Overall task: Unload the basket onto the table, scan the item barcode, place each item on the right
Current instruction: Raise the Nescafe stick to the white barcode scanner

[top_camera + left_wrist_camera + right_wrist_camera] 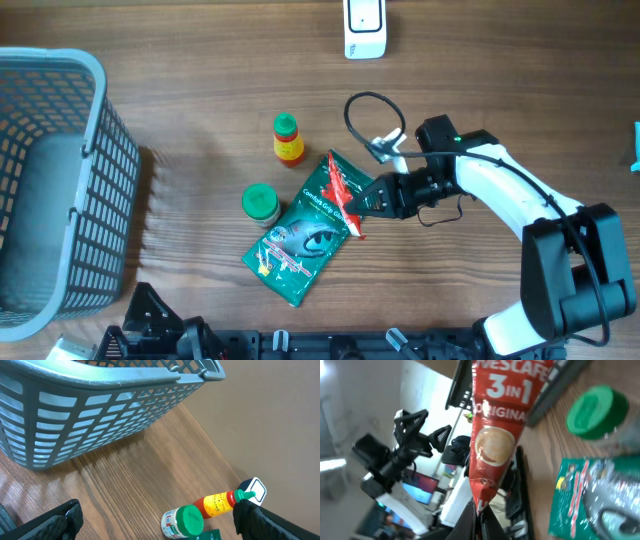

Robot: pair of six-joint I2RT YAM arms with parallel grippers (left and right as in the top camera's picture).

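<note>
A grey slatted basket point(60, 180) fills the far left of the table point(200, 90); in the left wrist view its wall rises just ahead of the camera. The left gripper point(157, 519) hangs high over the wood with its black fingers point(60, 522) spread as wide as they go and nothing between them. Right of it stands a small jar point(260, 203) with a green lid; the print on its white label is too small to read. Just behind the jar is a sauce bottle point(287, 138) with a green cap, a red neck and a yellow label, its writing also too small to read. Next to the jar a green pouch point(300, 240) printed with a work glove lies flat and slanted, its bottom strip carrying yellow and red text that cannot be made out.

The item, a red sachet point(495, 435), reads "ESCAFE", "3 IN 1" and "ORIGINA" above a picture of a cup of coffee; no barcode shows on this face. From overhead it lies across the pouch's upper right edge. The right gripper point(372, 200) is clamped tight on the sachet's near end, its white arm reaching in from the right. A black cable point(372, 118) loops in the air behind the gripper. A white device point(365, 25) stands at the back edge of the table, well apart from the sachet. A teal object point(635, 148) just shows at the right border
</note>
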